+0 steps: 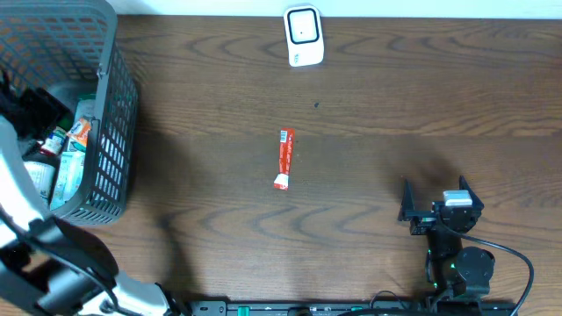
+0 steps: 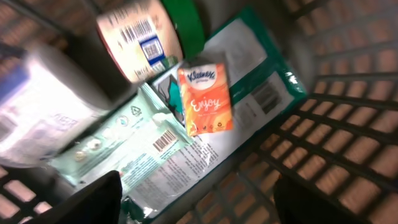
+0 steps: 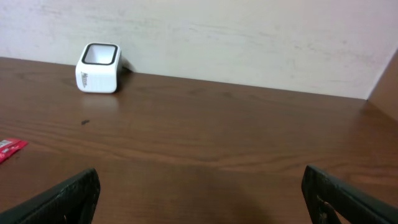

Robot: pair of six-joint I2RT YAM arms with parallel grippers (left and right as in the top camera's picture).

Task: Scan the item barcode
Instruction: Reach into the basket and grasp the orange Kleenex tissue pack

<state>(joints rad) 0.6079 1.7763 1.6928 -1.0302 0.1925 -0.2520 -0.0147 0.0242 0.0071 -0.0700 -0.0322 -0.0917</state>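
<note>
Spread wide and holding nothing at the left gripper, down inside the grey mesh basket at the table's left end. Just beneath: an orange Kleenex tissue pack lying on a green wipes pack, next to a round container with a barcode label. Likewise fully parted and empty at the right gripper, well above the wooden table near its front right. Well apart from both: a red sachet, flat at mid-table. Farther back, by the far edge: the white barcode scanner, well apart from the sachet.
</note>
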